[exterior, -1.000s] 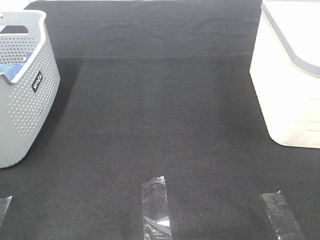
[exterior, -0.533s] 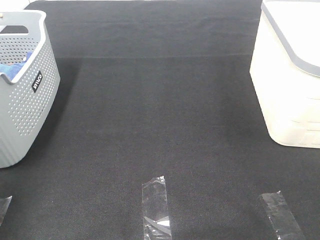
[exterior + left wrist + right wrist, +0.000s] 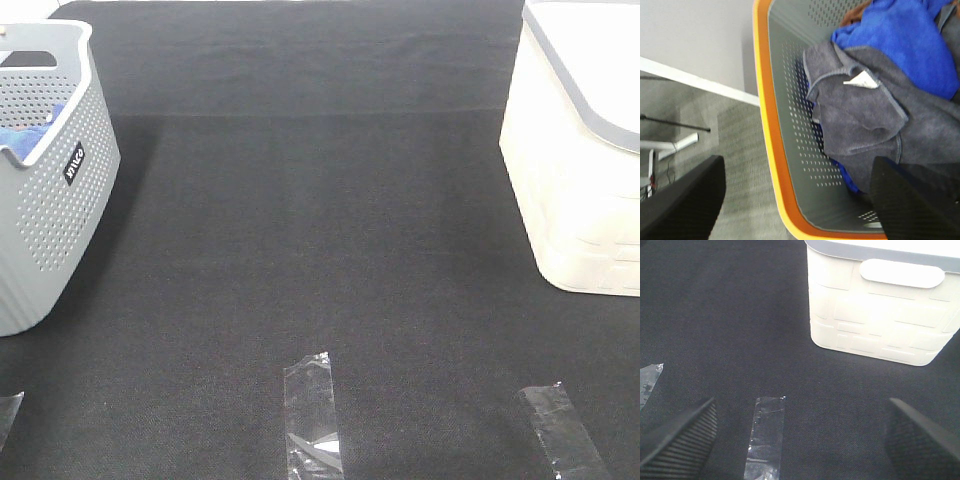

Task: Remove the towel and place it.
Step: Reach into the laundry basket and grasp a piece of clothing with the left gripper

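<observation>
At nine o'clock on the worktop [image 3: 320, 200], what's there?
— Perforated basket [image 3: 50, 200] with the towel [image 3: 865, 115] bunched inside over a blue cloth [image 3: 900, 40]; left gripper [image 3: 797, 167] has jaws spread wide.
— At three o'clock?
— White bin [image 3: 570, 200]; right gripper [image 3: 800, 405], jaws wide, empty.

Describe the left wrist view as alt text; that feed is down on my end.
A crumpled grey-lavender terry towel with stitched hems lies inside a grey perforated plastic basket with an orange rim, draped partly over a bright blue cloth, a small white tag showing. The left tool has its two dark fingers spread wide, holding nothing.
</observation>
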Available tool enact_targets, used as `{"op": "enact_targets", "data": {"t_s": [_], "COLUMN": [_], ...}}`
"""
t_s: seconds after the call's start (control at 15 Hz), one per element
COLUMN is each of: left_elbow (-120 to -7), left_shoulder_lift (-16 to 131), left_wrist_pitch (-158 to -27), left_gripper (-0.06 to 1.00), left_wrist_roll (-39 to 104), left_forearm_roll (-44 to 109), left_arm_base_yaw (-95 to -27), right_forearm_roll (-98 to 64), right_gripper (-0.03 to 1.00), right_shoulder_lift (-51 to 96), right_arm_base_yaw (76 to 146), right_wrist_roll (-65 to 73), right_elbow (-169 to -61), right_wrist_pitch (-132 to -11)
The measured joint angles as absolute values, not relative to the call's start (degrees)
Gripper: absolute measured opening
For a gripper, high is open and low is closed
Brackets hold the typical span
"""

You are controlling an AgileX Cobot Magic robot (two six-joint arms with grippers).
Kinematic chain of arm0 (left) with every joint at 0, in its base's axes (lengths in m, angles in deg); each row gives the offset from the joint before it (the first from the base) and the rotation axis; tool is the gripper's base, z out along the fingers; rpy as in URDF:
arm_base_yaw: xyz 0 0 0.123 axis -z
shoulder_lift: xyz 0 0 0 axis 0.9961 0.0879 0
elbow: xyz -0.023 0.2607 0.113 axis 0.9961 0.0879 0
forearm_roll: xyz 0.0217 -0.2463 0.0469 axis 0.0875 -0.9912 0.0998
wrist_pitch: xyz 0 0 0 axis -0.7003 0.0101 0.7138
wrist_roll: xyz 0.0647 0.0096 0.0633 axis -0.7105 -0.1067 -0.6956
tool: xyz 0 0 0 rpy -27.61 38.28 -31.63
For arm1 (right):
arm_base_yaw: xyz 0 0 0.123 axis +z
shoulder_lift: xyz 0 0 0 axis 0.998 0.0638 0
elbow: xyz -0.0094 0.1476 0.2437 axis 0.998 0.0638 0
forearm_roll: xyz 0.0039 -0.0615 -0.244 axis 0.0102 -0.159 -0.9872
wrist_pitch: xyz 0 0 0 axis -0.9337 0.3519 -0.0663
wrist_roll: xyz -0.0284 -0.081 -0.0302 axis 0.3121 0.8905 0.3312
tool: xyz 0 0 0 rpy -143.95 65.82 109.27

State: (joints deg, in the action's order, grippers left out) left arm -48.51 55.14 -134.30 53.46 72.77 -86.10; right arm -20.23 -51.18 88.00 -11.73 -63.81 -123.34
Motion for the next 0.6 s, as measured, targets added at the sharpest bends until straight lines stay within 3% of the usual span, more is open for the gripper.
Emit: {"op": "enact_targets", "data": {"t_s": [0.6], "left_elbow": [-65.75], "left_shoulder_lift": [80.07], "left_wrist_pitch": [-142.38], "left_gripper": [0.75], "left_wrist_roll": [36.79], "left_forearm_roll": [70.13], "left_arm_base_yaw": [-86.10], "right_forearm_roll": [-20.23], "right_gripper": [0.83], "right_shoulder_lift": [-51.18], "right_arm_base_yaw": [88.00], "right_wrist_roll": [-11.73], "right_elbow": [-63.81], "right_wrist_pitch": [-123.34]}}
